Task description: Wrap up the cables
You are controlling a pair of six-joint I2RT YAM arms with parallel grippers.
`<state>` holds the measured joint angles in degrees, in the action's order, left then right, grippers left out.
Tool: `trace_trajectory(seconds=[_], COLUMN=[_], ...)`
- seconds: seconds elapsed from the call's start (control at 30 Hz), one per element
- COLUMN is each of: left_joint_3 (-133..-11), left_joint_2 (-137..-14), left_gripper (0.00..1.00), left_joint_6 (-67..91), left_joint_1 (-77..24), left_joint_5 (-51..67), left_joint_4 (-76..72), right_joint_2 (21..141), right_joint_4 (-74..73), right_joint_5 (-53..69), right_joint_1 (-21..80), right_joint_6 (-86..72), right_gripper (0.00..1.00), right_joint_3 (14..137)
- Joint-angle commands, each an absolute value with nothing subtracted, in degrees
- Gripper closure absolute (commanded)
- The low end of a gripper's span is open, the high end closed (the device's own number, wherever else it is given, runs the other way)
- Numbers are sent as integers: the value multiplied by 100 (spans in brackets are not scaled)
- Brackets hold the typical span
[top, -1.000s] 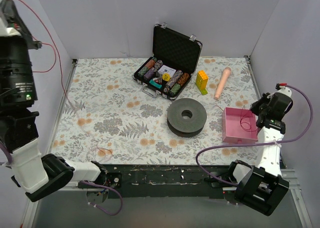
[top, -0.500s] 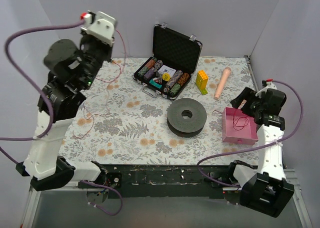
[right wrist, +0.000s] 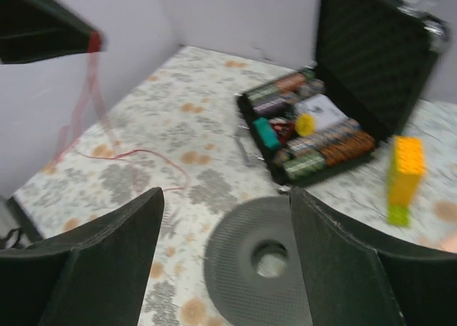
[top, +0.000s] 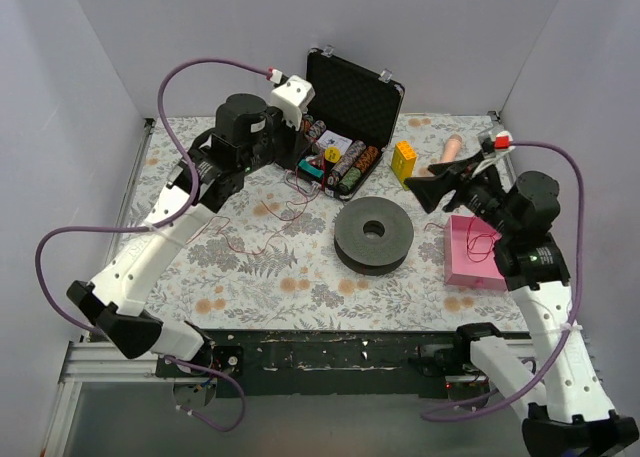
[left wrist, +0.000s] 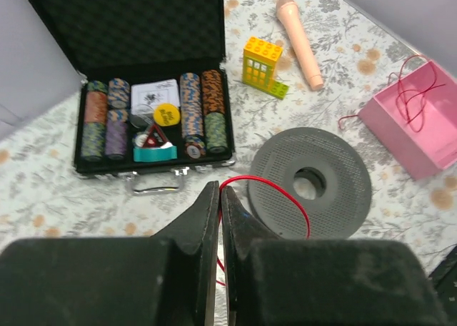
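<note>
1. Fingers of the left gripper (left wrist: pixel 219 190) press together, pinching the red wire (left wrist: pixel 246 178) at their tips.
2. From there the wire arcs rightward toward the grey spool (left wrist: pixel 335 197).
3. Its far end trails on the table left of the spool; the right gripper's fingers stand apart.

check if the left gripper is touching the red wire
Touching. The left wrist view shows the left gripper shut, with the red wire coming out from between its fingertips.
</note>
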<state>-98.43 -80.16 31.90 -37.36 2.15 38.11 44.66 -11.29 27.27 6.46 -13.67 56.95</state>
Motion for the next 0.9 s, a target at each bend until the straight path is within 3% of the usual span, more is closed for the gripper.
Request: trace_trajectory(seconds=[0.0, 0.13, 0.23, 0.43, 0.73, 0.83, 0.87], left_joint_3=[-9703, -9677, -9642, -9598, -9431, -9431, -9413], left_joint_2=[-8085, -8191, -8165, -8068, -7998, -7972, -7963], left_gripper=[100, 100, 100, 100, 100, 100, 100], left_joint_6=[4743, 5711, 6256, 6328, 6302, 6293, 6293], left_joint_1=[-3648, -3341, -3051, -2953, -2900, -2857, -2848], left_joint_5=[396, 605, 896, 835, 844, 870, 870], left_joint_4=[3305, 3322, 3366, 3305, 3252, 3252, 3252], right_joint_2=[4596, 5227, 5948, 6731, 7733, 7875, 7927], right_joint_4=[1025, 1117, 1186, 2819, 3885, 3867, 3824], right_joint_5=[3218, 1858, 1443, 1520, 1705, 1433, 1380], right_joint_1=[2034, 3995, 4709, 4746, 4781, 4781, 4781], right_joint_6=[-2301, -1979, -2055, -3321, -3788, -3911, -3885], right_gripper=[21, 21, 23, 24, 27, 30, 36], right_joint_3=[5117, 5334, 5703, 5291, 5545, 5590, 5642])
